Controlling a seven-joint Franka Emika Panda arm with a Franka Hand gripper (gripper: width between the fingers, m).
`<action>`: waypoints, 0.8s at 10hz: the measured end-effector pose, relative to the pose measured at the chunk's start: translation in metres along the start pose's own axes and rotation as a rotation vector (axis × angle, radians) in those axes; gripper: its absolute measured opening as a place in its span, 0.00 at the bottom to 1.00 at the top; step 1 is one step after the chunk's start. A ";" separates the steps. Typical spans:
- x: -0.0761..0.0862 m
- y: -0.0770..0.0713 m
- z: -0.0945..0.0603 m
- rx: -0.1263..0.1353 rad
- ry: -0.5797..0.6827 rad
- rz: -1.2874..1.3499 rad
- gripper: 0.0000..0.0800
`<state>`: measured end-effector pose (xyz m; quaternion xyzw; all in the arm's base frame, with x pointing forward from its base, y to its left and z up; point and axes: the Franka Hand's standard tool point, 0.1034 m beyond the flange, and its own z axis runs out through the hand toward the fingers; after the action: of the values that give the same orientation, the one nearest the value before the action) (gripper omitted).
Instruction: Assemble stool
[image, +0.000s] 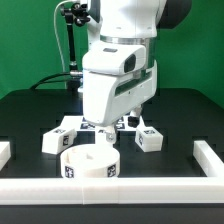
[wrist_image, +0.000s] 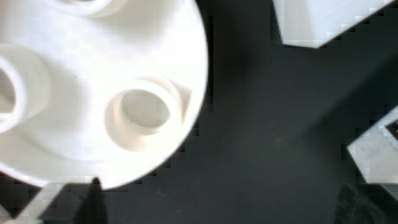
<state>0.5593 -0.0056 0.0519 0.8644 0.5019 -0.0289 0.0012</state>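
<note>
The round white stool seat (image: 88, 163) lies on the black table near the front, sockets up. It fills one side of the wrist view (wrist_image: 80, 90), where three round sockets show. One blocky white leg (image: 56, 141) lies toward the exterior view's left of the seat and another leg (image: 148, 139) toward its right. My gripper (image: 119, 123) hangs low just behind the seat, between the two legs. In the wrist view my gripper (wrist_image: 221, 208) is open, its fingers wide apart over bare black table, one finger (wrist_image: 75, 203) beside the seat's rim. It holds nothing.
White border rails run along the front (image: 110, 192), the exterior view's left (image: 5, 150) and right (image: 210, 155). A white tagged piece (image: 84, 127) lies behind the seat, partly hidden by my arm. White part corners (wrist_image: 338, 20) (wrist_image: 377, 150) show in the wrist view.
</note>
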 end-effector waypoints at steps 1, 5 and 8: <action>-0.005 0.007 0.005 0.001 -0.001 -0.016 0.81; -0.010 0.014 0.019 0.015 -0.004 -0.023 0.81; -0.009 0.013 0.025 0.021 -0.006 -0.026 0.81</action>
<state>0.5653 -0.0210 0.0270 0.8577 0.5128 -0.0366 -0.0066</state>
